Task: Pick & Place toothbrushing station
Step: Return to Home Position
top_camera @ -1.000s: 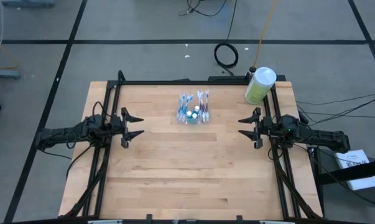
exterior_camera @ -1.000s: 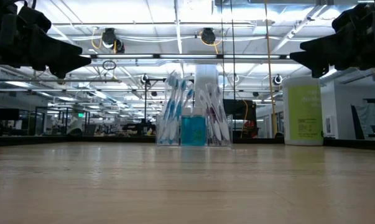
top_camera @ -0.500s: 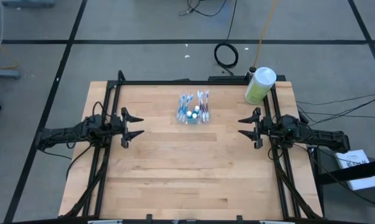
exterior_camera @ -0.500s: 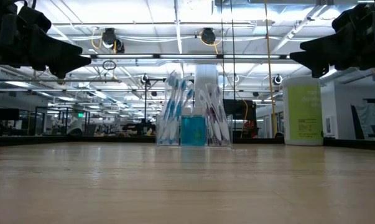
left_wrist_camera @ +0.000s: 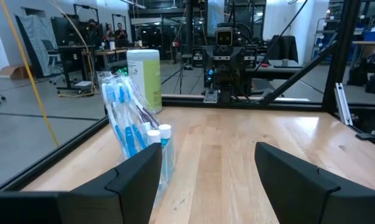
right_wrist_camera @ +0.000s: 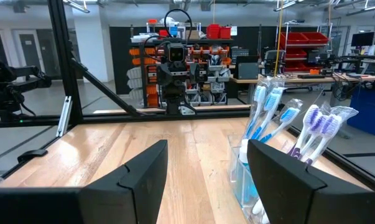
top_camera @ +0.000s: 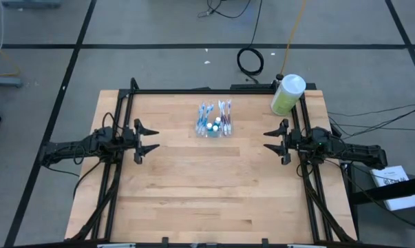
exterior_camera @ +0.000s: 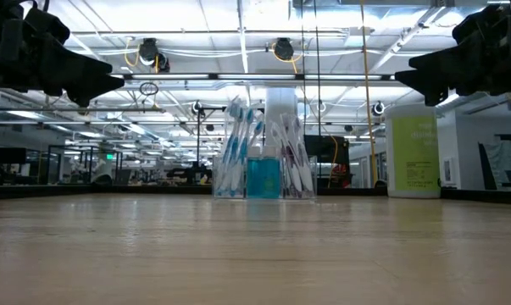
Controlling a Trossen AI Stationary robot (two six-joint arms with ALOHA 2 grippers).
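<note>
Nothing has been moved since the earlier frames: both arms and every object are found in the same places. The toothbrushing station [top_camera: 214,122] stands upright on the wooden tabletop [top_camera: 207,193], in its far half and untouched by either arm. Blue toothbrushes [top_camera: 206,114] are held in the station's part on the left arm's side, purple-handled toothbrushes [top_camera: 225,114] in the part on the right arm's side, and small white-capped bottles of blue liquid [exterior_camera: 263,176] are seen between them. The left claw [top_camera: 152,138] is held above the tabletop well apart from the station, on its left and slightly nearer the front edge, with its fingers spread wide and nothing between them. The right claw [top_camera: 268,141] is held likewise on the station's right, well apart from it, spread wide and empty, pointing back toward the left claw. A green bottle [top_camera: 288,95] with a white cap stands to the station's right and a little farther back, apart from it.
</note>
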